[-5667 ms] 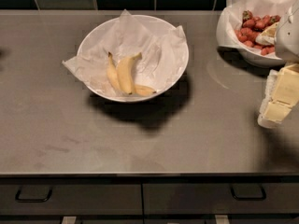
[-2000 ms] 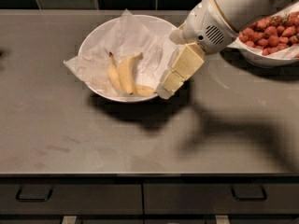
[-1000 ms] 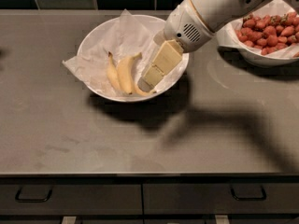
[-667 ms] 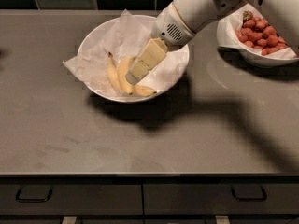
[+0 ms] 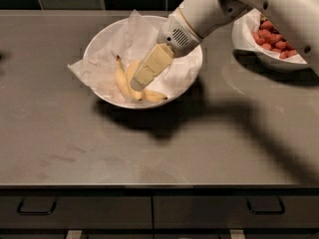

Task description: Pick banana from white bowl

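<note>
The white bowl (image 5: 191, 77) with a crinkled paper liner stands at the back middle of the grey counter. Three bananas lie in it. The banana (image 5: 121, 79) is the slimmer, straighter one on the left, with its dark stem tip pointing to the back. A thicker curved banana (image 5: 152, 96) lies to its right. My gripper (image 5: 137, 83) reaches down into the bowl from the upper right. Its tip is over the curved banana, just right of the banana. It covers part of the curved banana.
A second white bowl (image 5: 259, 57) with red strawberries stands at the back right, partly behind my arm. A dark tiled wall runs behind the counter. The counter's front edge (image 5: 159, 185) runs above drawers with dark handles.
My gripper has moved from the right side of the counter leftward and down into the white bowl, onto the bananas. The bananas and the bowl have not moved.
</note>
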Action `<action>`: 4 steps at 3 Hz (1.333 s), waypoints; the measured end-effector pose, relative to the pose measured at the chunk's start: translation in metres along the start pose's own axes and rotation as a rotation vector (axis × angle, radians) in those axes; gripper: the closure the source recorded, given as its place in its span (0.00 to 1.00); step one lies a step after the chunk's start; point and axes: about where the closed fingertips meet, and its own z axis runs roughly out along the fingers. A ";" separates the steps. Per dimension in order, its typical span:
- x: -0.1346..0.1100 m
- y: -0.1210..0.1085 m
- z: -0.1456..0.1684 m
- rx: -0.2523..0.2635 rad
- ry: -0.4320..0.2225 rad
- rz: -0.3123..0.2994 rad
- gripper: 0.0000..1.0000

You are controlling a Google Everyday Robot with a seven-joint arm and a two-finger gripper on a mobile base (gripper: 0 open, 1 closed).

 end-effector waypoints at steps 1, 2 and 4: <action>-0.001 -0.010 0.017 -0.023 0.013 0.032 0.00; 0.000 -0.019 0.032 -0.032 0.037 0.065 0.00; 0.012 -0.034 0.058 -0.027 0.129 0.144 0.00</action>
